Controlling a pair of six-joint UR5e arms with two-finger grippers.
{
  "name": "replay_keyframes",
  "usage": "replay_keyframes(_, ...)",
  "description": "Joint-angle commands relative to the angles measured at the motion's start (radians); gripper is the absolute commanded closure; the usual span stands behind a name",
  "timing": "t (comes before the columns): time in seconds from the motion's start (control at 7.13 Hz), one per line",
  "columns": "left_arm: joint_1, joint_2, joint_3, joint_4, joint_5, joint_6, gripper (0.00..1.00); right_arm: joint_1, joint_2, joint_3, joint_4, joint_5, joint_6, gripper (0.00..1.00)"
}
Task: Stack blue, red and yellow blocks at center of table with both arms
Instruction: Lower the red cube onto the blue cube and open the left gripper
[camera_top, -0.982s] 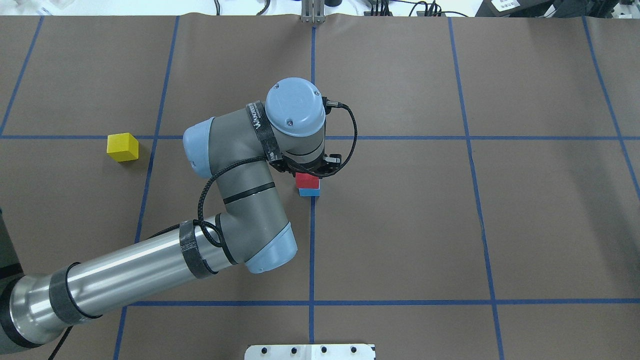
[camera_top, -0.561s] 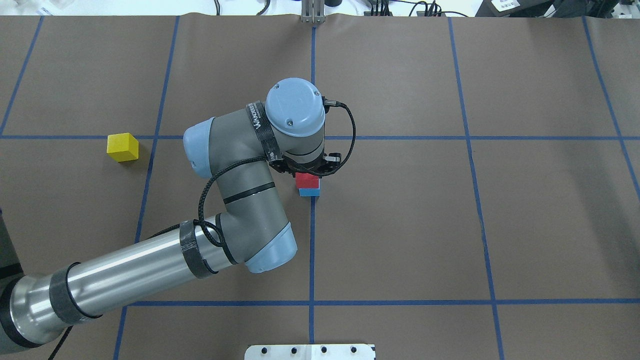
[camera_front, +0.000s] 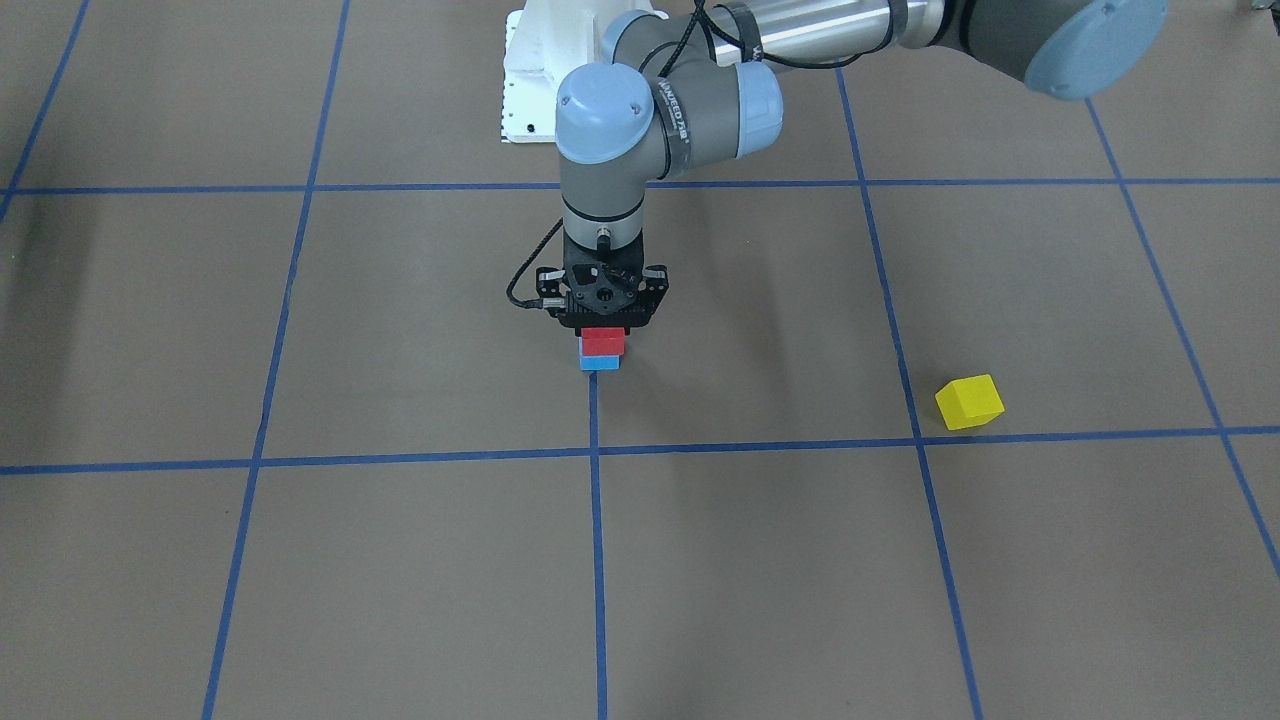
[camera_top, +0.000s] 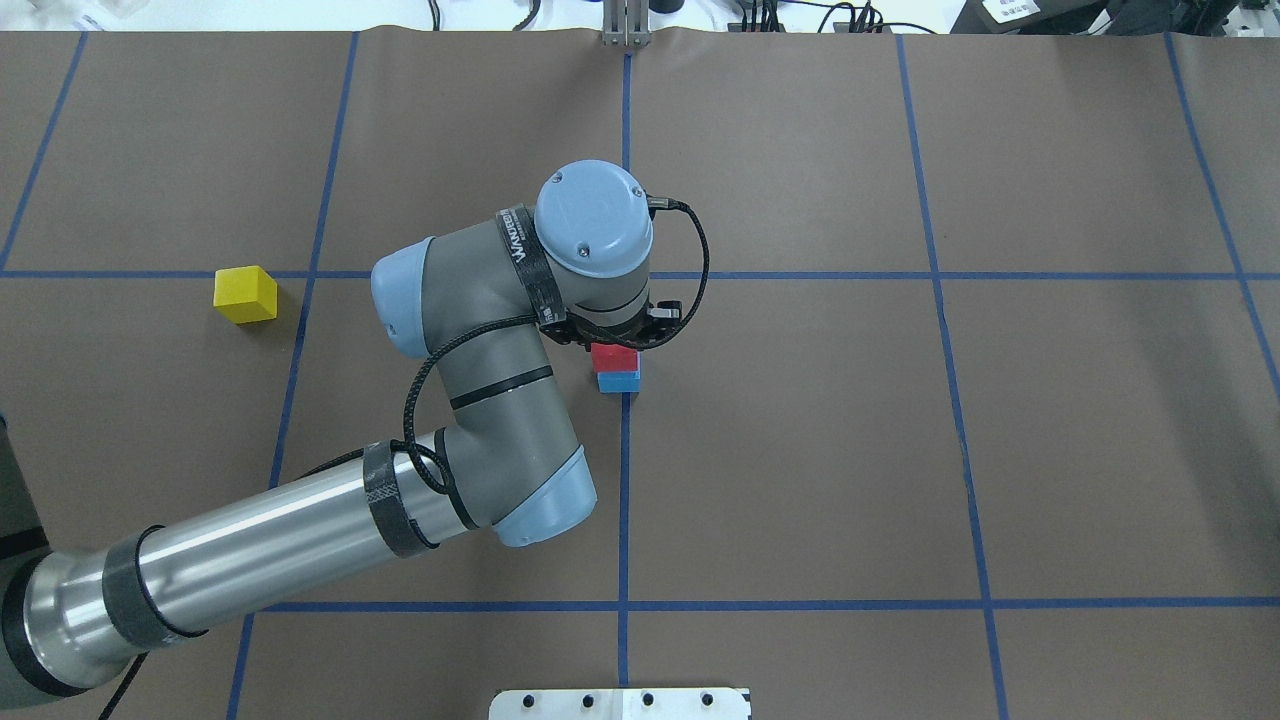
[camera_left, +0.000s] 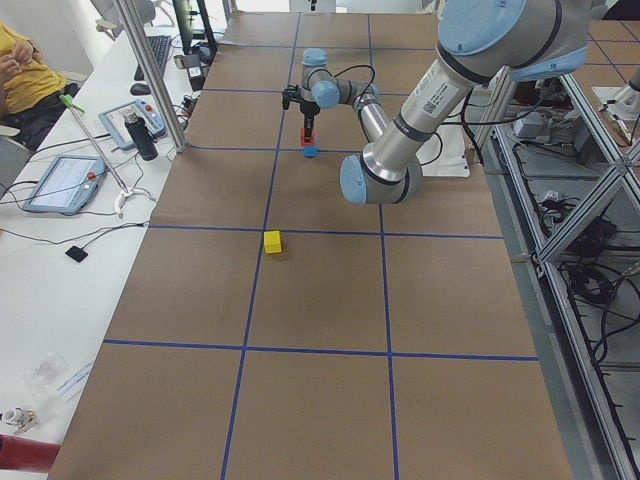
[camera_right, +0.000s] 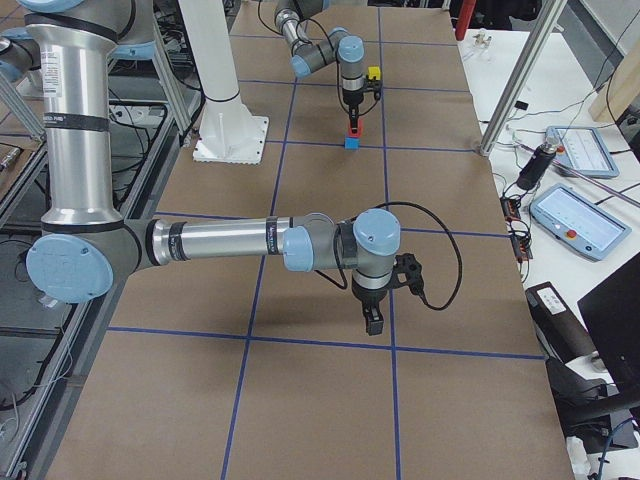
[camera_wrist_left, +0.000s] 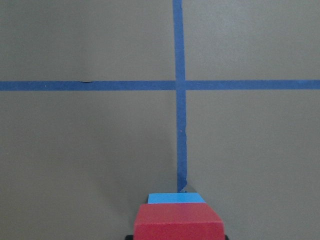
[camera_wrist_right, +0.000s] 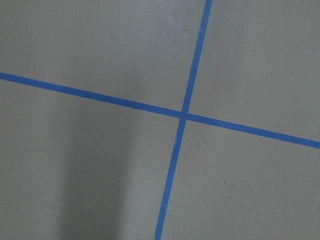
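Item 1. Table (camera_front: 300, 330): brown top, marked into squares by blue tape lines (camera_front: 595, 420).

Item 2. Blue block (camera_front: 600, 363): flat on the table at the middle, on the central tape line.

Item 3. Red block (camera_front: 603, 343): resting squarely on the blue block, the two touching as a two-high stack.

Item 4. Yellow block (camera_front: 969, 402): alone on the table on the robot's left, well apart from the stack, just beside a cross line of tape, turned slightly askew to the grid.

Item 5. Left claw (camera_front: 603, 328): pointing straight down, directly over the red block. Its fingers are mostly hidden, but it is clamped on the red block.

Item 6. Right claw (camera_right: 372, 320): pointing down over bare table, far from the stack. Whether it is apart or together cannot be told.
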Motion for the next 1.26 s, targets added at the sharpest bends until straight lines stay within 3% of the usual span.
replay_keyframes(0.0, 0.002, 0.0, 0.0, -0.001, 0.0, 0.001, 0.49, 0.0, -0.001, 0.0, 0.0, 0.0, -0.001, 0.01)
replay_keyframes(0.42, 0.011, 0.0, -0.003, -0.005, 0.002, 0.009, 0.27, 0.0, -0.001, -0.002, 0.0, 0.0, -0.001, 0.01)
replay_keyframes(0.56, 0.011, 0.001, -0.006, -0.007, 0.008, 0.01, 0.0, 0.0, 0.001, -0.002, 0.0, 0.0, -0.001, 0.01)
replay_keyframes(0.84, 0.008, 0.003, -0.05, 0.004, 0.019, 0.069, 0.0, 0.0, 0.001, -0.002, 0.0, 0.0, -0.001, 0.01)
replay_keyframes(1.12, -0.053, 0.07, -0.148, 0.01, -0.002, 0.2, 0.0, 0.0, 0.002, 0.0, 0.0, 0.0, 0.001, 0.01)
